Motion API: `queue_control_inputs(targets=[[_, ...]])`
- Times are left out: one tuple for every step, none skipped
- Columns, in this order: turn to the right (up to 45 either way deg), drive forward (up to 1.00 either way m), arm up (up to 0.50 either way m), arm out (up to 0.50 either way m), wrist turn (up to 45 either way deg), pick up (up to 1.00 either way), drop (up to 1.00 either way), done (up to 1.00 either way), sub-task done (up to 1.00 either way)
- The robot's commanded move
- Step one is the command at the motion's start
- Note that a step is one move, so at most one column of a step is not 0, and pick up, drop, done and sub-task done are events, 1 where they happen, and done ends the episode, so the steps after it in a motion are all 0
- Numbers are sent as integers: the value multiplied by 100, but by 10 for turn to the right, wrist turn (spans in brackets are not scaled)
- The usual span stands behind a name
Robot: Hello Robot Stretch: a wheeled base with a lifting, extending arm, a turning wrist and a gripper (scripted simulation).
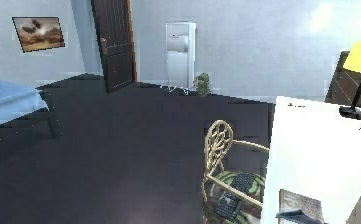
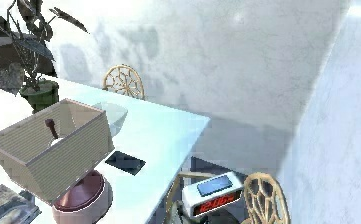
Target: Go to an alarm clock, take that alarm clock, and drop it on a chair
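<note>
Arm side view, lower right: the alarm clock point(image 2: 214, 193), white-cased with a red display, is seen at the seat of a wicker chair point(image 2: 267, 198) standing just beside the edge of the tabletop point(image 2: 158, 125). It is judged to be resting on that seat, apart from the tabletop, though the contact beneath it is hidden. A table lamp with a beige shade point(image 2: 50, 145) and a flat dark slab point(image 2: 124, 161) are carried on the tabletop. A potted plant point(image 2: 33, 60) is seen at the upper left, and a second chair point(image 2: 123, 80) stands at the far edge. Whether the pincer is spread or pressed together cannot be told. Progress: approach, pick-up and drop onto a chair are judged complete, provided the clock does lie on the seat; in that case nothing appears to be left.
</note>
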Motion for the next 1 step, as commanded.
queue_control_inputs(targets=[[0, 0, 0, 0, 0, 0, 100, 0, 0]])
